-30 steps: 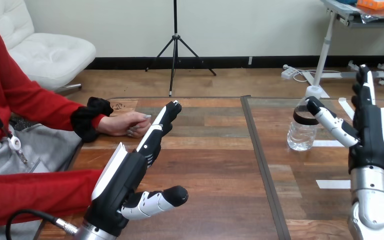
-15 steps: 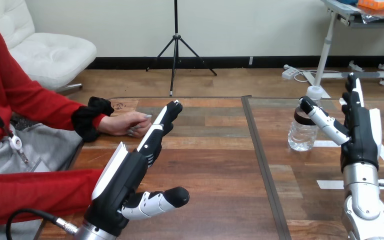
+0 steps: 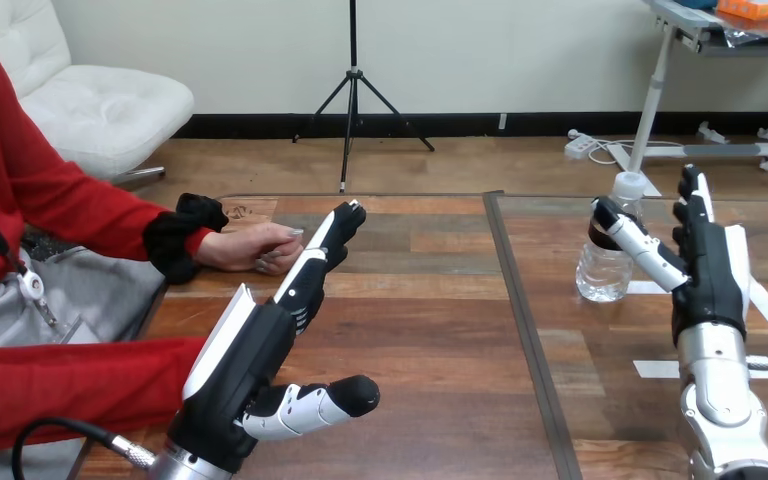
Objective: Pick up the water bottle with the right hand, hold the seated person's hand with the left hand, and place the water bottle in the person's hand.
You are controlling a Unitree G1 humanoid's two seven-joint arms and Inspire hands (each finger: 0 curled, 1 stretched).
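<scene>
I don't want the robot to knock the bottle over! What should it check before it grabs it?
1. Water bottle stands upright on the table: ok.
2. Right hand is open, fingers straight, ready to close: ok.
3. Right hand is beside the bottle, thumb across its upper part: ok. Whether the thumb touches it: cannot tell.
4. Fingers curled round the bottle: not ok, not yet done.
5. Left hand holds the person's hand: not ok. It is open, with its fingertips next to that hand.
6. Person's hand is open to take the bottle: not ok. It rests loosely closed on the table.
</scene>
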